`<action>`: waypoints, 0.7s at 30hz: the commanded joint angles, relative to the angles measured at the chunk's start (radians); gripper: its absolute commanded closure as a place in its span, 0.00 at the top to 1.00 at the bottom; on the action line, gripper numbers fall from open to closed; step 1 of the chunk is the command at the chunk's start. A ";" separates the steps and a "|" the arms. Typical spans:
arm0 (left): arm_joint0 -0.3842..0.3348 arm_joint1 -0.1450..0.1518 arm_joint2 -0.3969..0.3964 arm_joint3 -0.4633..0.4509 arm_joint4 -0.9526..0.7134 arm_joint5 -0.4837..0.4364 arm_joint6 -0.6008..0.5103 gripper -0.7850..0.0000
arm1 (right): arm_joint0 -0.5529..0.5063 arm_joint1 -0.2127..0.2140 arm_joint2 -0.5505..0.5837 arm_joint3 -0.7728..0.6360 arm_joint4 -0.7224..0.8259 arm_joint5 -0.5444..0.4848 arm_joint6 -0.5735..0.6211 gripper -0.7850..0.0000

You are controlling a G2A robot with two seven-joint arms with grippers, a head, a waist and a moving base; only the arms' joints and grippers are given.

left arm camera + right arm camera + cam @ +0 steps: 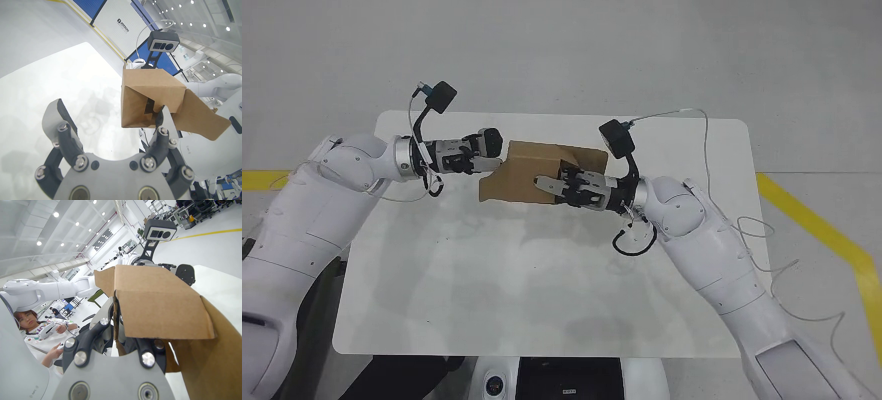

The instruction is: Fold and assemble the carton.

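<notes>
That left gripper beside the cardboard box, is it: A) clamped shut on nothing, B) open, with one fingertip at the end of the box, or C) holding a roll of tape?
B: the left gripper is open, and one fingertip is at the open end of the carton.

The carton (532, 170) is plain brown cardboard, matt and slightly fibrous, with rough cut edges and soft creases at its folds. Beneath the carton, the table (492, 290) is white, smooth and faintly glossy, holding dim reflections. Beside the carton, the left gripper (111, 107) has fingers (50, 115) of pale satin metal faced with black matt rubbery pads (67, 117). Its links (66, 140) look like dull black plastic, pinned by bright polished screws (81, 161) to a brushed metal plate (113, 180).
</notes>
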 commanded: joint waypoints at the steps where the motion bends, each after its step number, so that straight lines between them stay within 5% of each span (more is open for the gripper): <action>1: 0.000 0.001 0.003 -0.001 0.000 0.000 0.000 1.00 | 0.000 -0.001 -0.004 -0.002 0.000 0.000 0.001 0.00; 21: -0.003 0.008 0.019 -0.018 -0.005 0.003 -0.003 1.00 | 0.009 -0.004 -0.029 0.001 0.011 -0.002 0.017 0.00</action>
